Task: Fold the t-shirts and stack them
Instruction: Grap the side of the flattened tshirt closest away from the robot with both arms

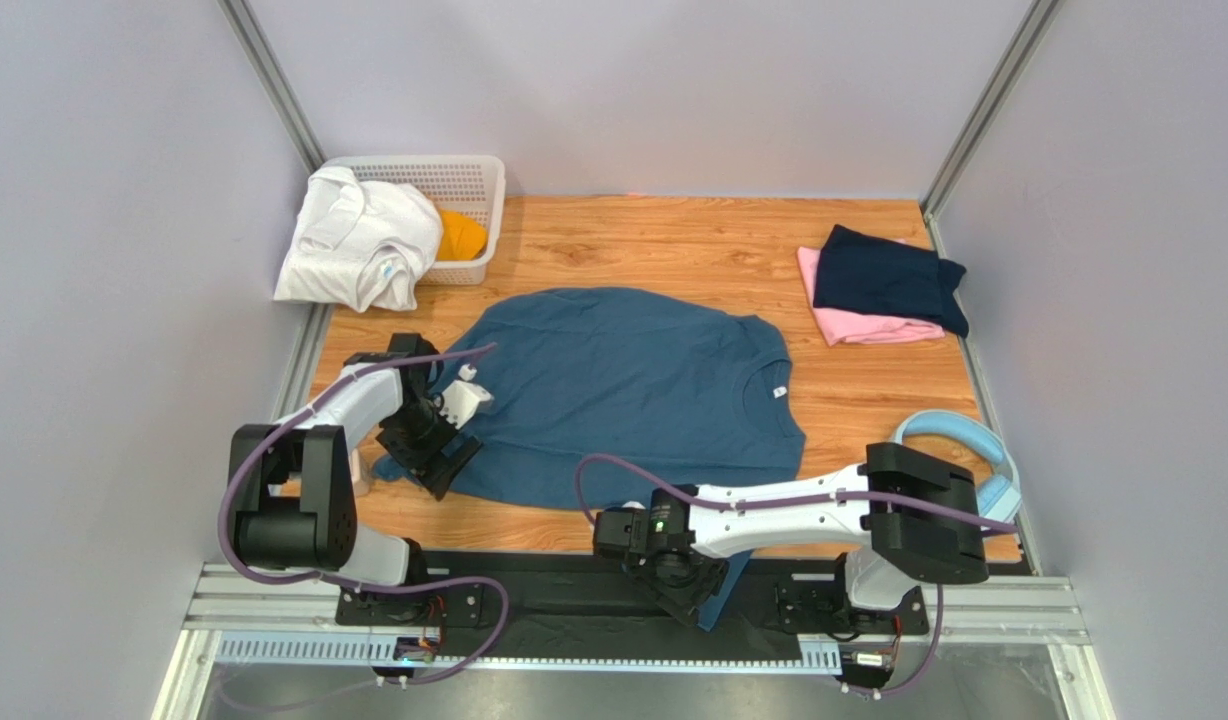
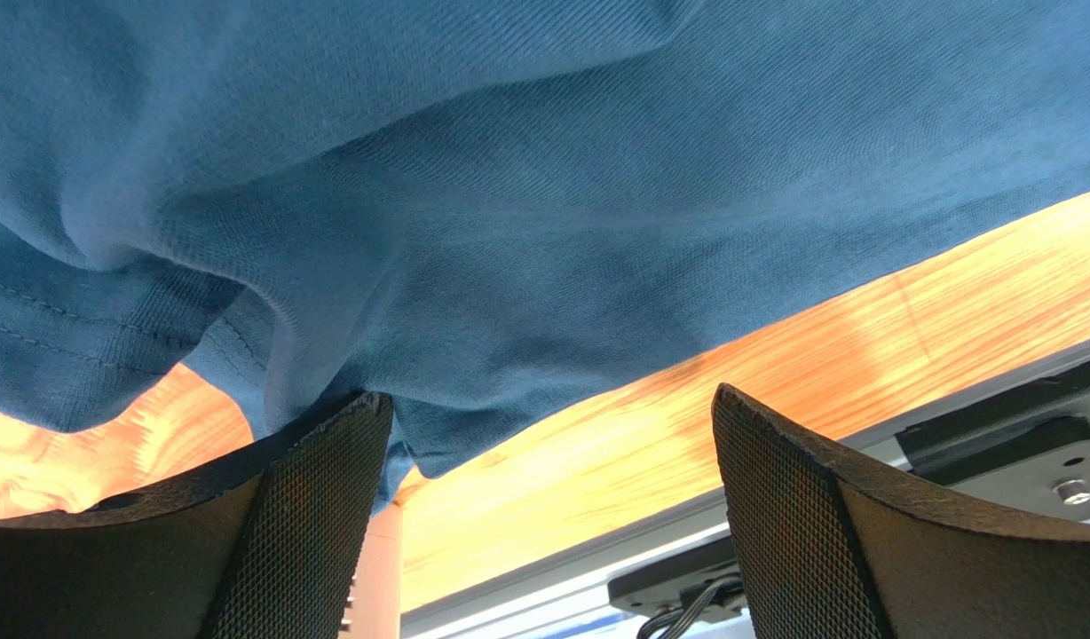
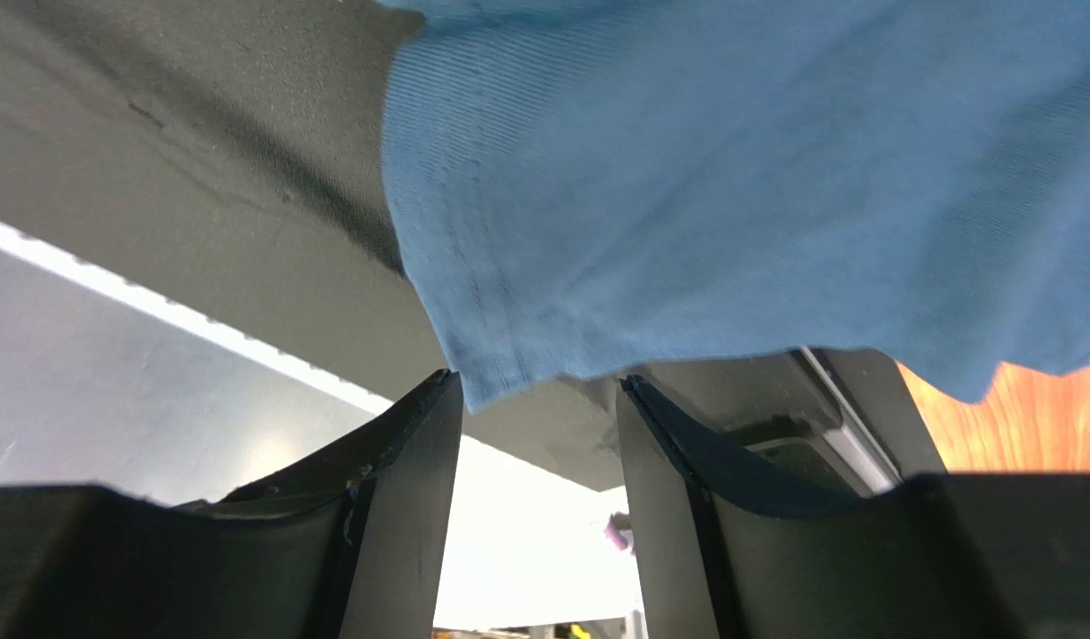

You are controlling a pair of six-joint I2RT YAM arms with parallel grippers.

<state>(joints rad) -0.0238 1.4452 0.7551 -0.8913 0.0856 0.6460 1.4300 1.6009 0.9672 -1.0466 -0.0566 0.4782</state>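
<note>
Slate-blue cloth, the large t-shirt [image 1: 635, 375], lies spread flat on the wooden table [image 1: 695, 240], one sleeve draping over the near edge. The left gripper [image 2: 551, 400] stands wide open at the shirt's left hem, gripping nothing. The right gripper [image 3: 537, 380] sits above the end of the hanging sleeve, jaws partly apart, cloth unclamped. A folded navy shirt [image 1: 891, 278] lies on the pink shirt [image 1: 861, 326] far right.

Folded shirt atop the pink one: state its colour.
The folded shirt is dark navy; top external view shows it best.
</note>
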